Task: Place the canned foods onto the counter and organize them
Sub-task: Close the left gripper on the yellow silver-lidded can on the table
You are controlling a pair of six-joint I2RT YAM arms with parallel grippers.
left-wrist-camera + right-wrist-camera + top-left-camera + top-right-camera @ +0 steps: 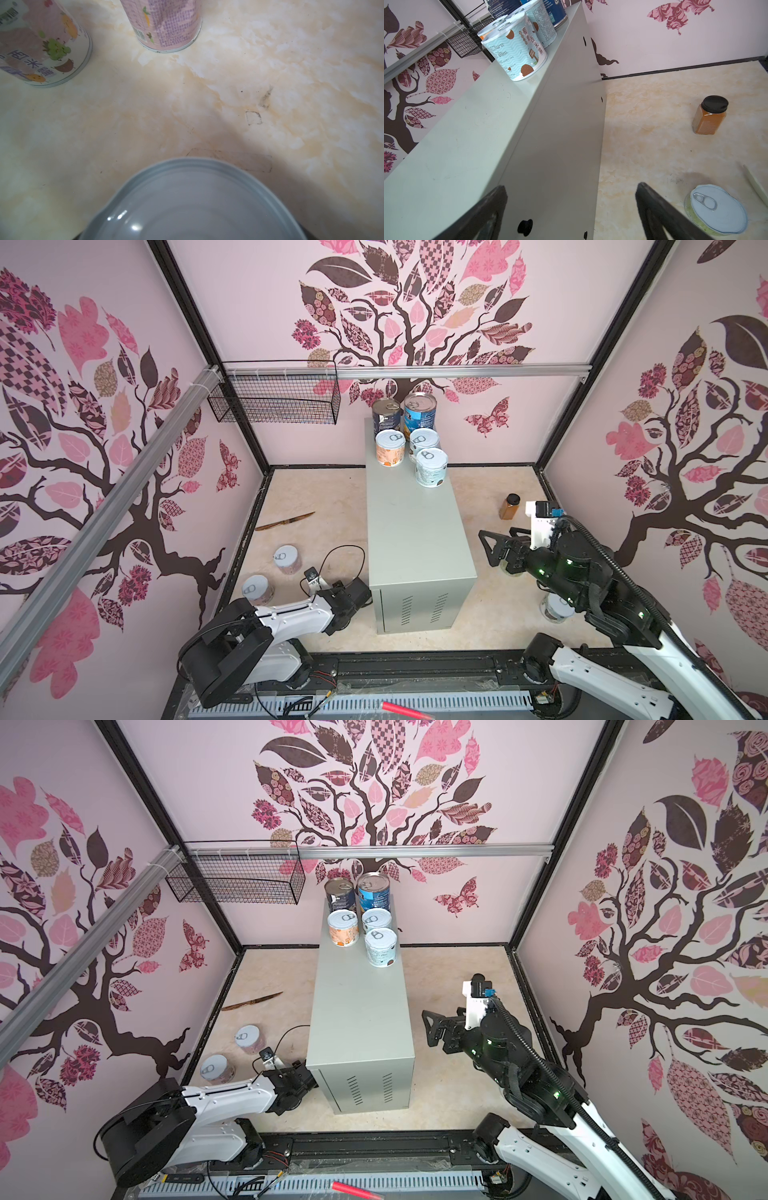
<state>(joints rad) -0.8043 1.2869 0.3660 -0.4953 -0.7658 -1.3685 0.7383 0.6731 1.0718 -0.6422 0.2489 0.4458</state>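
**A:** Where is the can at the left arm?

**B:** The near can (187,207) sits right under the left wrist camera. Only its pale, blurred lid shows, with the fingers mostly hidden on either side of it. In both top views the left gripper (351,598) (293,1082) is low over the floor, just beside the near left corner of the counter (407,531) (357,1011) (467,135), and it covers that can.

**A:** Are the jaws clamped on it?

**B:** I cannot tell. No view shows enough of the fingers.

**A:** And the right gripper?

**B:** The right gripper (490,545) (432,1025) (571,186) hangs just right of the counter, up by its top edge. Its jaws are wide apart with nothing between them.

**A:** Where are the other cans?

**B:** Two pink cans (286,559) (257,589) (250,1039) stand on the floor left of the left gripper, apart from each other. A green can (716,209) (557,608) stands on the floor at the right, partly under the right arm. Five more are bunched at the counter's far end. The two tall cans (386,414) (419,410) (374,890) are farthest, and the three short cans (390,448) (424,443) (431,467) (380,946) stand just nearer.

**A:** What about the surface and the room?

**B:** The floor (324,497) (270,977) is cream and marbled.

- A jar (510,507) (710,116) stands at the right, beyond the right gripper.
- A knife (284,521) (251,1001) lies at the left, near the wall.
- A basket (274,402) (237,884) hangs at the far left corner.
- The walls are pink, with tree and butterfly patterns.
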